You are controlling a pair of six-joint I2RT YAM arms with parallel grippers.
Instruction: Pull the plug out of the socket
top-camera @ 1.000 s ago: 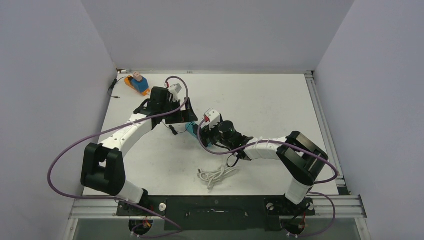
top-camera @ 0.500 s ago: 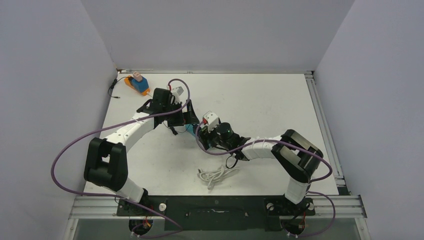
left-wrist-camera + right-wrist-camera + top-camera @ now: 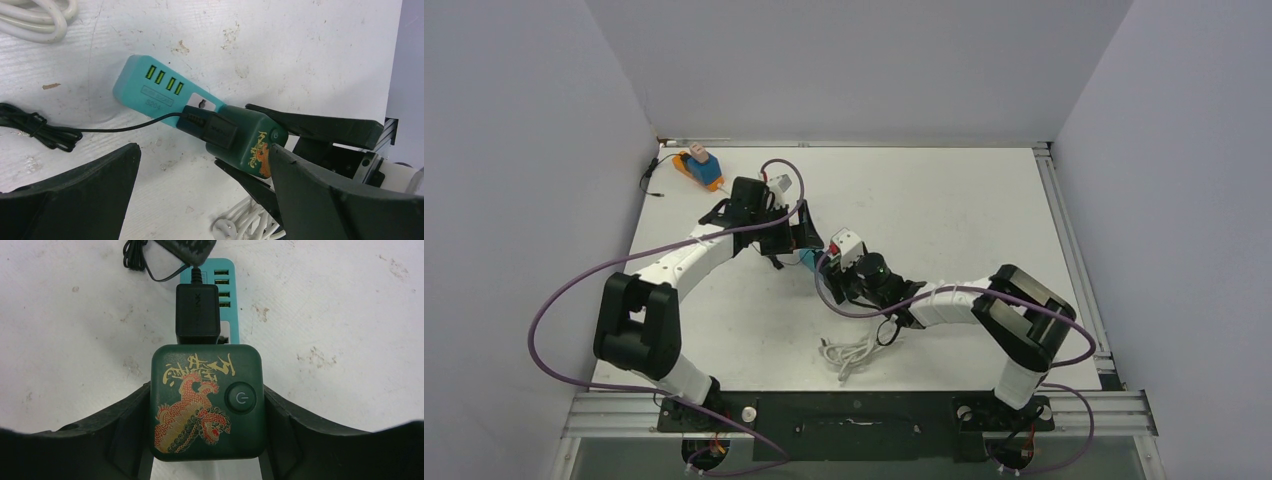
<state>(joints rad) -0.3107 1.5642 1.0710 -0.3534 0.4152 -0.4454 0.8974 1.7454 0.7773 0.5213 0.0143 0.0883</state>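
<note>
The counter (image 3: 310,45) is white-painted, matt and rough, scuffed and stained. The teal strip (image 3: 150,92) is smooth matt plastic. The green cube (image 3: 207,405) is smooth plastic with a faint sheen, printed in gold and red. The black block (image 3: 197,312) is matt plastic. The jaws are matt black plastic. The white cord (image 3: 35,22) looks smooth and rubbery.

Even, bright overhead light, soft shadows; wrist views sharp, near edges blurred.
</note>
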